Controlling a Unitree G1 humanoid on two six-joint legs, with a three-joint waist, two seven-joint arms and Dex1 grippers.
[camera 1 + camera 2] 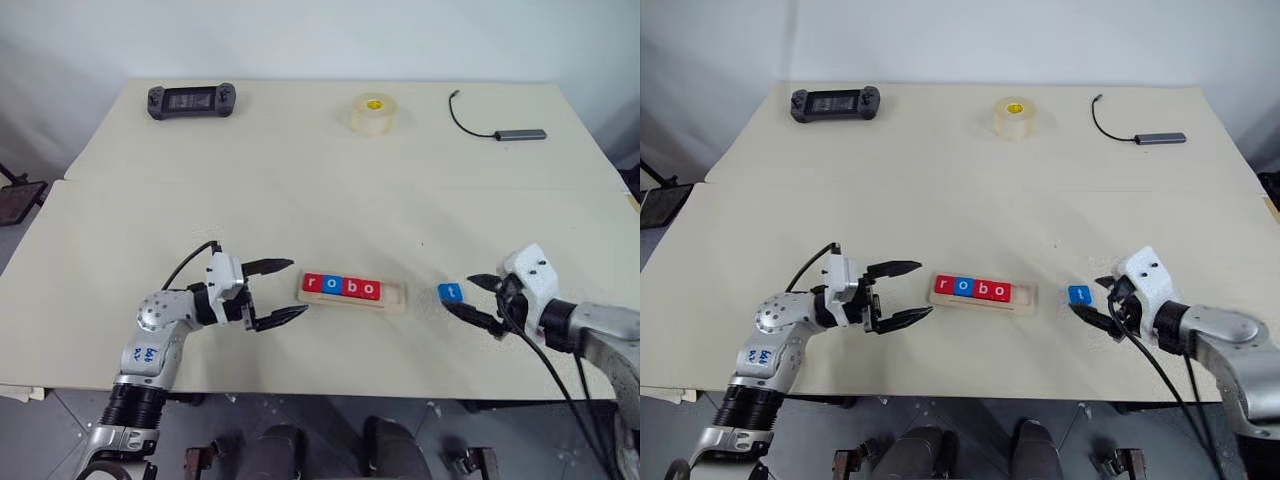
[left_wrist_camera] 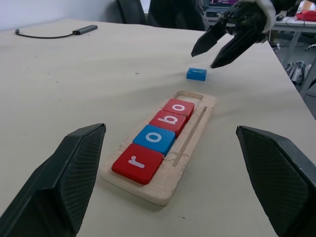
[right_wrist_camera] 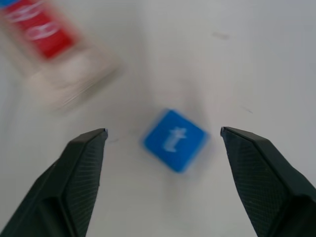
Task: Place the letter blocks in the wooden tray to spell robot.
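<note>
Four square letter tiles point(image 1: 341, 287) (three red, one blue) in pale wooden tray point(image 1: 394, 299); one blue t tile point(image 1: 450, 292) on table, between spread jaws of right gripper point(image 1: 476, 298); left gripper point(image 1: 288, 291) jaws apart, empty

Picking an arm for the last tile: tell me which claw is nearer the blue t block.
Right. The right claw sits open right beside the blue t block on the table. The left claw waits open past the far end of the wooden tray.

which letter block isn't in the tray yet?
The blue t block. It lies flat on the table, apart from the wooden tray, by the right gripper. The r, o, b, o blocks sit in the tray.
</note>
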